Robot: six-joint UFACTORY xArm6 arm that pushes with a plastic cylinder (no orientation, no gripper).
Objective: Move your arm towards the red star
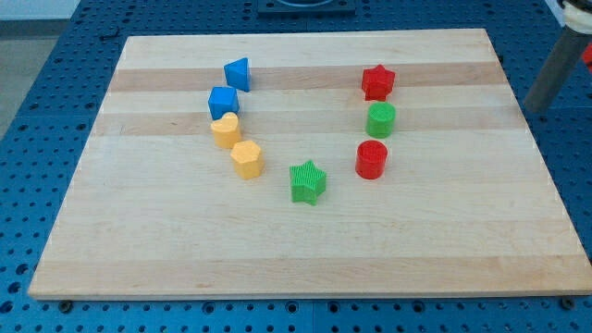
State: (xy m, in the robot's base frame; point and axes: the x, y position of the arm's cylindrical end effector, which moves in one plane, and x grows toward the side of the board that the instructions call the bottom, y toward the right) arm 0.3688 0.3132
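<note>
Wood board [305, 250] rests on blue perforated bench [37, 83]; my tip [536, 108], holding nothing, hangs view-right of red star [377, 81].

Two blue blocks [231, 86], two yellow blocks [236, 145], green star [308, 181], green cylinder [380, 120], red cylinder [371, 159].

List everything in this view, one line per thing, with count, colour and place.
Star-shaped red block: one, red, upper right of centre.
Green cylinder block: one, green, just below the red star.
Red cylinder block: one, red, below the green cylinder.
Green star block: one, green, bottom middle.
Blue blocks: two, blue, upper left, shapes unclear.
Yellow blocks: two, yellow, below the blue pair.
Wooden board: one, pale.
My tip: one dark rod, at the view's right edge, far right of the red star.
</note>
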